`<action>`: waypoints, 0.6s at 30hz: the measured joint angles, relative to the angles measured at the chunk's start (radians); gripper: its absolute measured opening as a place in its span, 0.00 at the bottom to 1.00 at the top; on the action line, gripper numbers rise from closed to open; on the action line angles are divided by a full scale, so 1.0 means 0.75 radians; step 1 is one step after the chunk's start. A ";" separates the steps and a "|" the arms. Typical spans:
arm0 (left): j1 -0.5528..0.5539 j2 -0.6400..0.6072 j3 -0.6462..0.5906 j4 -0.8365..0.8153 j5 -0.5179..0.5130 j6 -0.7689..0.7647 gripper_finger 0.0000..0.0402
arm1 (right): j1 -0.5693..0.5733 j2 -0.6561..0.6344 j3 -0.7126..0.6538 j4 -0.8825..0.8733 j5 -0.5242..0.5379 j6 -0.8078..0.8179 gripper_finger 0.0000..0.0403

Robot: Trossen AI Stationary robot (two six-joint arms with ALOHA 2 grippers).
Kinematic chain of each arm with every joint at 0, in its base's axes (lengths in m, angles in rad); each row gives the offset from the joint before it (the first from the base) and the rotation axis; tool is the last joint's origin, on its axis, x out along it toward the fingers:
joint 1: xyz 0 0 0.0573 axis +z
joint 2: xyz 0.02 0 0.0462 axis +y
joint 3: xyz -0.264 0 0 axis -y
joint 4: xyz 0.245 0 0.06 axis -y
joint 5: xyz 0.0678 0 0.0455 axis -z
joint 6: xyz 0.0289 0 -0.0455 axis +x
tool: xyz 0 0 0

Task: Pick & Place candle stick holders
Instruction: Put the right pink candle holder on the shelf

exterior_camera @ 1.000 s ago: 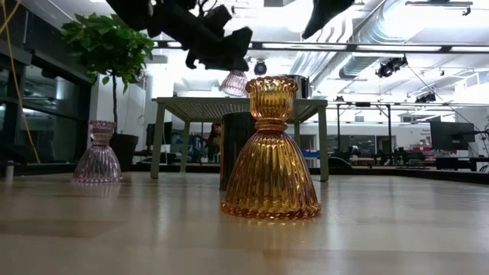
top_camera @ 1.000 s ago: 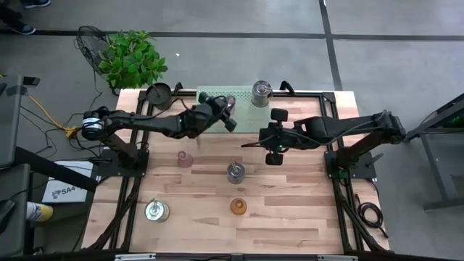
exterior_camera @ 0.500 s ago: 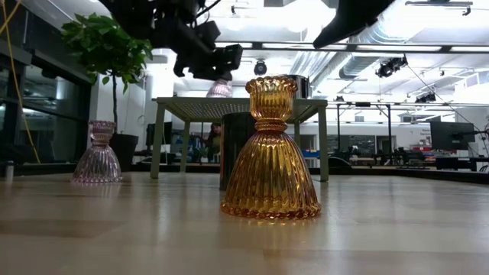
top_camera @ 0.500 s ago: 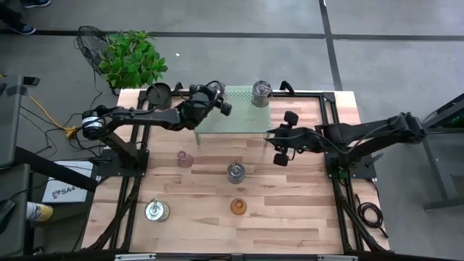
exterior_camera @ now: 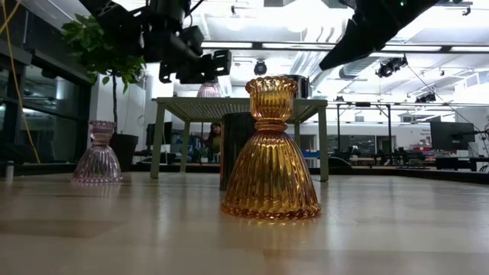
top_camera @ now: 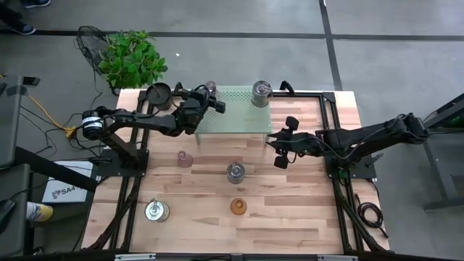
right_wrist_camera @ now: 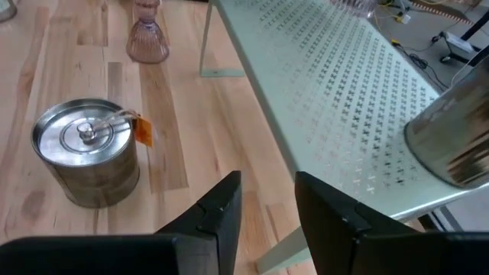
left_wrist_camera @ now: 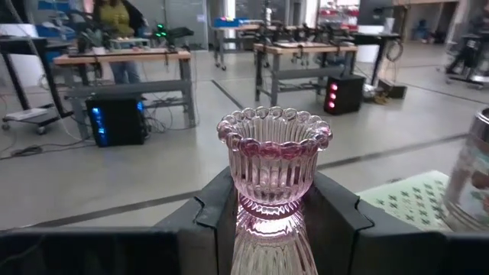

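Up high, left pincer (left_wrist_camera: 269, 221) clamped on pink glass holder (left_wrist_camera: 273, 164); right pincer (right_wrist_camera: 267, 200) apart, empty; legible writing on the white box at left.

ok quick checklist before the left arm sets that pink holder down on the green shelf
1. Grip: the left claw has its fingers on both sides of the pink glass holder's neck. ok
2. Holder upright: it stands straight in the left wrist view, rim up. ok
3. Position: in the high view the holder sits at the far left corner of the green shelf; how much it overlaps the edge, cannot tell.
4. Height above the shelf: cannot tell.
5. Space on the shelf: only a silvery holder stands at its far right end, well apart. ok
6. Right claw: empty, off the shelf's right side, out of the way. ok
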 joint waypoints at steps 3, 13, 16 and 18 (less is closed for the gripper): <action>0.015 0.000 -0.001 -0.002 0.004 -0.004 0.29 | 0.000 0.000 -0.008 -0.001 0.000 0.004 0.29; 0.130 0.000 -0.002 -0.078 0.096 -0.169 0.28 | 0.001 0.000 -0.008 0.052 -0.001 -0.005 0.29; 0.135 0.000 -0.002 -0.077 0.101 -0.169 0.28 | 0.001 0.000 -0.008 0.060 -0.001 -0.008 0.29; 0.146 0.000 -0.002 -0.078 0.114 -0.169 0.28 | 0.001 0.000 -0.008 0.059 -0.001 -0.009 0.29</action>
